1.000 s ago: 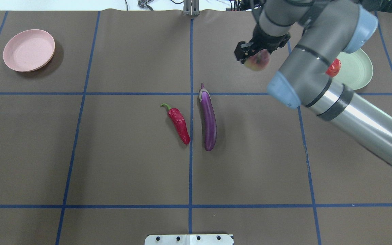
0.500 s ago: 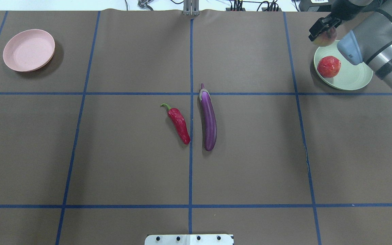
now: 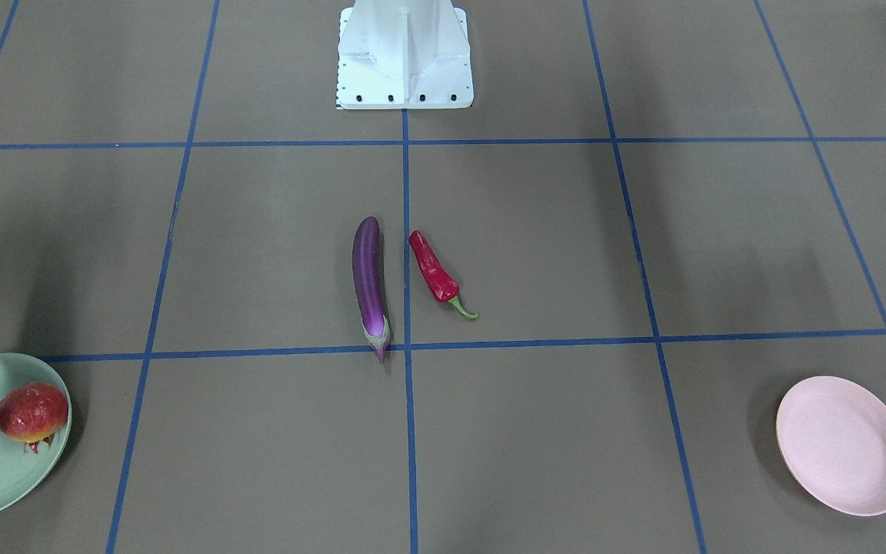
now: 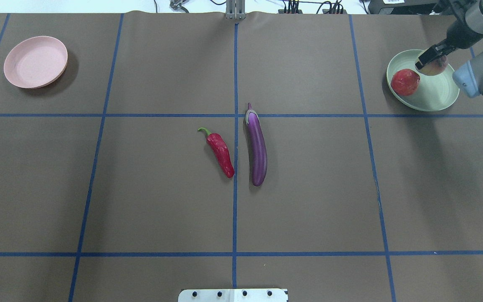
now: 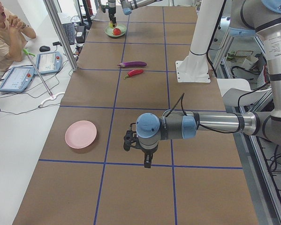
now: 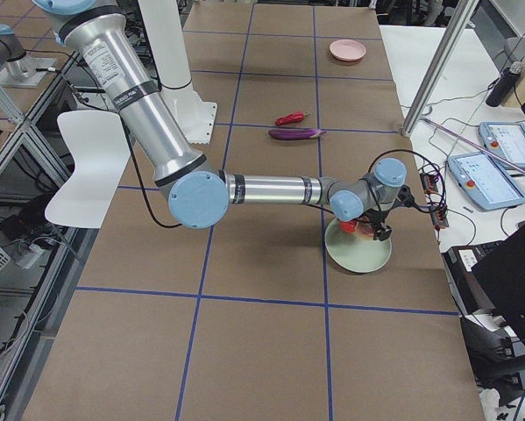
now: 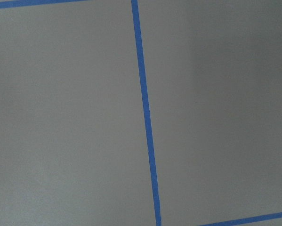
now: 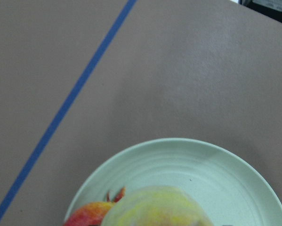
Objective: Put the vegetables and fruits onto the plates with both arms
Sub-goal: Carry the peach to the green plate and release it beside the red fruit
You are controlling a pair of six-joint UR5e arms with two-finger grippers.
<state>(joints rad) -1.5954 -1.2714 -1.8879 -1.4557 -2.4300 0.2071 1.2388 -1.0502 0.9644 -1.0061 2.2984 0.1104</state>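
Build alike on both sides. The right arm (image 6: pixel 271 189): silver-grey tube segments, light blue round joint caps, black bands at the joints, thin black cable looped by the wrist. Its right hand (image 4: pixel 431 61): black, blocky. The left arm (image 5: pixel 210 124): same silver tubes, blue caps, black cable arcing off the forearm; left hand (image 5: pixel 147 161) black. The base mount (image 3: pixel 404 54): white, angular, 4 dark screws along 1 edge.

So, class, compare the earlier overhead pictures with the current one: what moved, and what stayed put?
The right gripper, still holding the peach, swung right from mid-table to over the mint green plate, beside the pomegranate already there. The chili pepper, eggplant and pink plate stayed put.
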